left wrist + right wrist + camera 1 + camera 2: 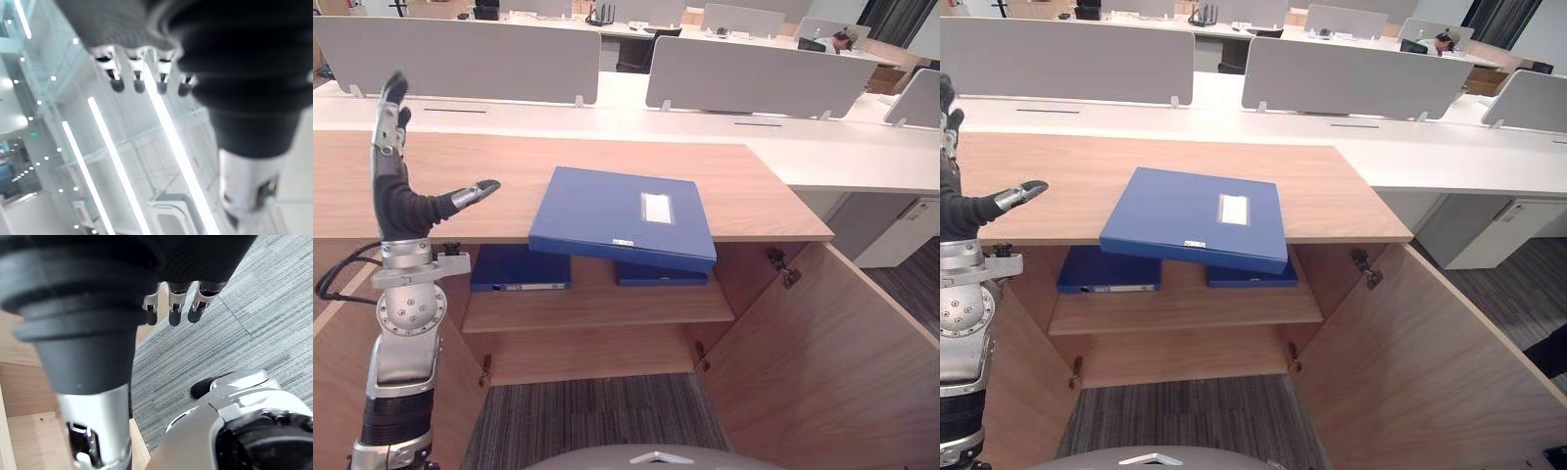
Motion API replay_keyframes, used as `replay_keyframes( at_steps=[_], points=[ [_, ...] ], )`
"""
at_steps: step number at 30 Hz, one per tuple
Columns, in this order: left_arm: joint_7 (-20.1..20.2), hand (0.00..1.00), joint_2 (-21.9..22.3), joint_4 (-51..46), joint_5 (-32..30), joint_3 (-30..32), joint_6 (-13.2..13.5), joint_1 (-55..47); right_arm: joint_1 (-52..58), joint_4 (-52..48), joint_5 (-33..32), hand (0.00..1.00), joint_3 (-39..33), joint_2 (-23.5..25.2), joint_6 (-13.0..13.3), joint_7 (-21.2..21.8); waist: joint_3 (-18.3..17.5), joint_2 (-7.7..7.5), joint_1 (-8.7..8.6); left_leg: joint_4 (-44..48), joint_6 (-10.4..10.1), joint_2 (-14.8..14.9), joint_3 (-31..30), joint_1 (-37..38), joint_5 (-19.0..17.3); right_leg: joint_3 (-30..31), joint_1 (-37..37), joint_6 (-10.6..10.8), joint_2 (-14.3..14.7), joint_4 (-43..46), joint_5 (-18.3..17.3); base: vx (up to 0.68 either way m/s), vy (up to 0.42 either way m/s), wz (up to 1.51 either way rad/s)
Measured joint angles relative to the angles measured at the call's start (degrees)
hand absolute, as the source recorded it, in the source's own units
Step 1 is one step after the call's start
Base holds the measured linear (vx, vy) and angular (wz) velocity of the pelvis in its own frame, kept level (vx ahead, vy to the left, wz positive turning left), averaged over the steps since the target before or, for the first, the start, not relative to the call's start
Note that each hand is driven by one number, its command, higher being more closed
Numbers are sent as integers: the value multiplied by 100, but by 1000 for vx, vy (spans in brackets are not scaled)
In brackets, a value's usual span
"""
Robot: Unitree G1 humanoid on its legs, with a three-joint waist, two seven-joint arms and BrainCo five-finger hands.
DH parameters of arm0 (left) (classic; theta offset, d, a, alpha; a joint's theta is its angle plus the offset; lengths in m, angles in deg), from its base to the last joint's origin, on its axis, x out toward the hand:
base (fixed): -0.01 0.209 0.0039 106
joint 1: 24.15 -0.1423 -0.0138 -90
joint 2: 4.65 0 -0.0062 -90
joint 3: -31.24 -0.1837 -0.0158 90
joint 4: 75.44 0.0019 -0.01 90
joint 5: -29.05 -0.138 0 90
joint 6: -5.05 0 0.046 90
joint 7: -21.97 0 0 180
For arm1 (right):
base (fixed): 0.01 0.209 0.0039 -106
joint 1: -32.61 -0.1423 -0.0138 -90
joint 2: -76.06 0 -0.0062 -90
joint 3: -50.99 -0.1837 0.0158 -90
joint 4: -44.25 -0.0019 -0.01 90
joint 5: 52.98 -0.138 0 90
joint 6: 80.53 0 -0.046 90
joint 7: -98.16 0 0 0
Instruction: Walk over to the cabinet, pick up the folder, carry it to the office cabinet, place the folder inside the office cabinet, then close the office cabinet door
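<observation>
— Where was the folder (622, 217) at that moment?

— Flat on the wooden top of the cabinet (460, 186), a little right of the middle. It lay turned at a slant, with its near edge hanging over the front lip above the open compartment. Neither hand touched it.

— Why would it have sat like that?

— I'd judge the overhang helped. A flat folder on a flat top gives fingers nothing to get under, but a jutting edge lets a thumb go below and fingers above.

— And the left hand (399, 196)?

— It was raised at the near left corner of the cabinet, fingers straight and pointing up, thumb spread toward the folder, holding nothing. Its own wrist camera looked past the straight fingers (138, 81) at the ceiling lights (105, 161), which fits a hand pointed upward. It was well left of the folder, so I read it as opened wide ahead of a reach, not a grasp.

— The right hand (171, 308)?

— Low at the side, fingers hanging relaxed and empty over the carpet (244, 308).

— Was the cabinet ready to take anything?

— The right door (813, 362) stood swung out toward the near side, so the shelf (597, 304) was exposed. Two other blue folders lay on it, one left (519, 267) and one right (661, 275), under the overhanging one. There was bare shelf in front of them.

— So how far along?

— Early, I think: pickup not yet made.
</observation>
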Motion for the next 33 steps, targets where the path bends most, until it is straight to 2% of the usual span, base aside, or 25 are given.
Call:
replay_keyframes(
  at_steps=[1, 2, 3, 4, 5, 6, 8, 12, 23, 33],
  points=[
    [-7, 0, 0, -118, 23, -105, -9, 53, 5, 2, -2, 0, 2, 2, -1, 9, -3, -4, -4, 0, -5, 1, -1, -1, -6, -1, -4, -2, 0, 5, -3, 0, 0, 0],
    [13, 0, -12, -518, 163, -531, -5, 115, 11, 1, -3, 0, 13, 3, 2, 57, -12, -17, -5, 0, -2, 0, -2, 0, -14, 2, -20, -8, -7, 46, -24, -45, -9, 0],
    [164, 0, -32, -907, 214, -1269, 125, 80, 14, -1, -26, 0, 19, 0, 6, 84, -35, -20, -25, -1, 7, -8, 7, -5, -24, 21, -95, -47, -21, 141, -111, -38, -3, -2],
    [273, 0, -32, -1012, 207, -1651, 222, 26, 14, -3, -29, 0, 20, -2, 8, 92, -34, -18, -51, -1, 11, -12, 16, -4, -27, 38, -111, -45, -27, 201, -143, -50, 7, -10],
    [511, 0, 11, -1014, 147, -2412, 374, -81, 13, -4, -28, 0, 24, -5, 9, 96, -50, -5, -86, -2, 9, -17, 70, 5, -40, 103, -150, -24, -34, 270, -190, -45, 16, -23],
    [689, 0, 122, -812, -74, -2852, 424, -132, 13, -8, -26, 0, 28, -11, 13, 98, -73, 9, -106, -12, 7, -15, 137, 8, -48, 171, -191, -23, -30, 274, -222, -44, 14, -22],
    [814, 0, 241, -305, -302, -2987, 400, -122, 9, -21, -27, 0, 50, -13, 27, 97, -83, 28, -227, -33, 6, -13, 138, 10, -48, 179, -203, -11, -27, 269, -230, -34, -1, -12],
    [878, 0, 96, 549, -766, -3070, 223, -119, 14, -43, -24, 0, 130, -66, 39, 87, -92, 74, -242, -23, 33, -8, 193, 93, -28, 188, -176, -20, 8, 211, -197, 15, -7, -8],
    [940, 0, -227, 1051, -1820, -3370, 192, -119, -23, -41, -24, 0, 279, -112, 26, 66, -85, 90, -284, -9, 64, -37, 161, 100, -36, 106, 21, -50, 5, -159, -75, 1, -2, 1],
    [464, 0, -315, 1216, -3183, -3543, 92, -118, -72, -33, -32, 0, 305, -113, 28, 60, -74, 106, -347, -36, 65, -48, 140, 96, -37, 82, 32, -51, -6, -173, -73, 0, 0, 0]
  ],
)
